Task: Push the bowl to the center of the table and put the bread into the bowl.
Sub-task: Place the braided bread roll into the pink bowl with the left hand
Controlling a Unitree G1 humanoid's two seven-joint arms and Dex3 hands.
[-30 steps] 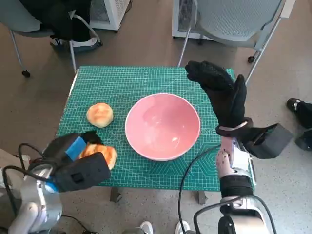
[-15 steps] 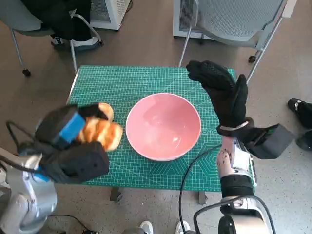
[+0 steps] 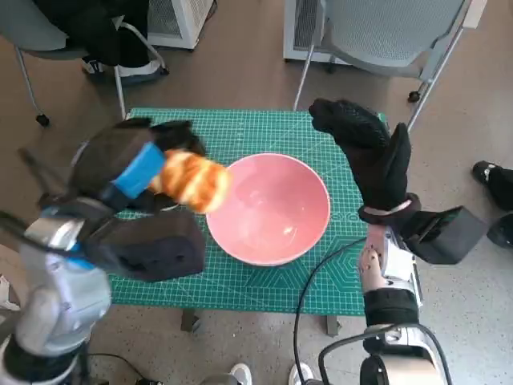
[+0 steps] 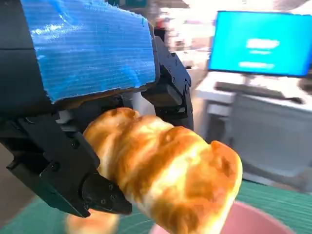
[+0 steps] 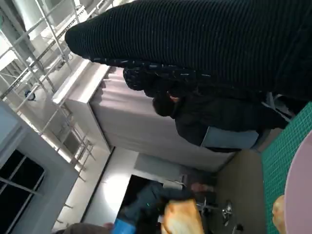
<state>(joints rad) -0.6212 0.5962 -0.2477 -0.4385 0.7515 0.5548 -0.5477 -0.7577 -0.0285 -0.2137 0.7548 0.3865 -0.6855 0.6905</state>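
A golden bread roll (image 3: 192,180) hangs in the air over the left rim of the pink bowl (image 3: 268,208); my left hand (image 3: 132,164) grips it. In the left wrist view the roll (image 4: 165,170) sits between the black fingers (image 4: 63,165), with the bowl's rim (image 4: 253,219) below. A second roll (image 4: 92,224) lies blurred on the mat; the head view hides it behind my left hand. My right hand (image 3: 365,156) is raised beside the bowl's right side, fingers spread, holding nothing. The bowl stands near the middle of the green table (image 3: 240,128).
A grey chair (image 3: 385,32) stands behind the table on the right, another with dark clothing (image 3: 80,32) on the left. A person's shoe (image 3: 489,172) is on the floor at the right. A lit monitor (image 4: 263,44) shows in the left wrist view.
My left hand has lifted the roll from the table's front left and carried it up and right to the bowl's left rim. The right hand has hardly moved.
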